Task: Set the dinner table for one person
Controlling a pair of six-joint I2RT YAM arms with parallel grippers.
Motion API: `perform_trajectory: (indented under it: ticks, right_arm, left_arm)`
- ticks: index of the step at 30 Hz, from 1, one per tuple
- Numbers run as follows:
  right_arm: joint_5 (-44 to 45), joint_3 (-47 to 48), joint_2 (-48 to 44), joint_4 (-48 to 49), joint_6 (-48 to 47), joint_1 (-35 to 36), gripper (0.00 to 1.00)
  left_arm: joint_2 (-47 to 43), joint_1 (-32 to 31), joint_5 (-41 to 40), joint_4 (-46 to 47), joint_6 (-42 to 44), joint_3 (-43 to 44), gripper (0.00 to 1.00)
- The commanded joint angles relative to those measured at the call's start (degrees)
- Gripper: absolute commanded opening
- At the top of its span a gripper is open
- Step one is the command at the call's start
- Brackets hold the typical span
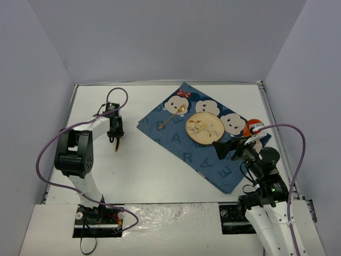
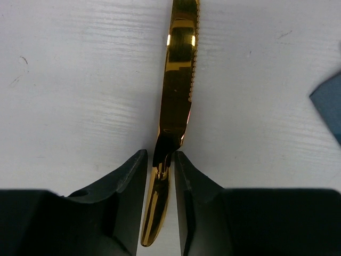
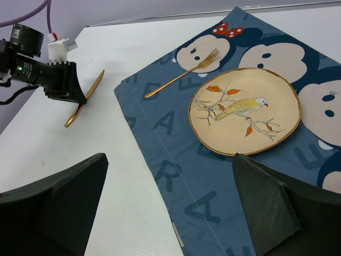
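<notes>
Room: pale lavender-grey walls (image 1: 160, 42) close in the far, left and right sides.
Dinner table (image 1: 138, 170): white and matte; bare across its left half and near middle.
Cloth (image 1: 213, 165): dark blue, laid askew on the right half, one corner close to the near edge.
Writing: large dark letters printed on the cloth, A and R legible, beside cartoon mouse faces.
Plate (image 1: 204, 128): tan, painted with a bird on a branch, on the cloth.
Fork (image 1: 171, 118): gold, on the cloth just left of the plate.
Knife (image 2: 178, 85): gold, serrated, on bare tabletop well left of the cloth edge.
Left gripper (image 2: 161, 160): fingers narrow, either side of the knife's handle; whether they press it I cannot tell.
Right gripper (image 1: 219, 149): jaws wide, empty, above the cloth near the plate.
In the way: orange-and-white object (image 1: 253, 127) beside the right arm, too hidden to name.
</notes>
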Motion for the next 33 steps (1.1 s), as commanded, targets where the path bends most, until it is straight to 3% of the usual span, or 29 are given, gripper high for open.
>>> perform_trajectory:
  ticks: [1, 6, 19, 33]
  right_arm:
    - [-0.8, 1.4, -0.2, 3.2, 0.4, 0.5, 1.0]
    - [-0.8, 1.3, -0.3, 3.1, 0.3, 0.5, 1.0]
    - [-2.9, 2.9, 4.8, 3.2, 0.9, 0.5, 1.0]
    - [-3.3, 4.0, 7.8, 3.2, 2.4, 0.5, 1.0]
  left_arm:
    - [1.1, 0.4, 2.3, -0.9, -0.3, 0.4, 0.21]
    - [1.0, 0.4, 3.8, -0.6, -0.8, -0.6, 0.0]
    - [-9.3, -3.8, 2.0, -3.8, -4.3, -3.8, 0.0]
    - [-16.1, -11.8, -0.3, -6.7, -5.2, -1.1, 0.0]
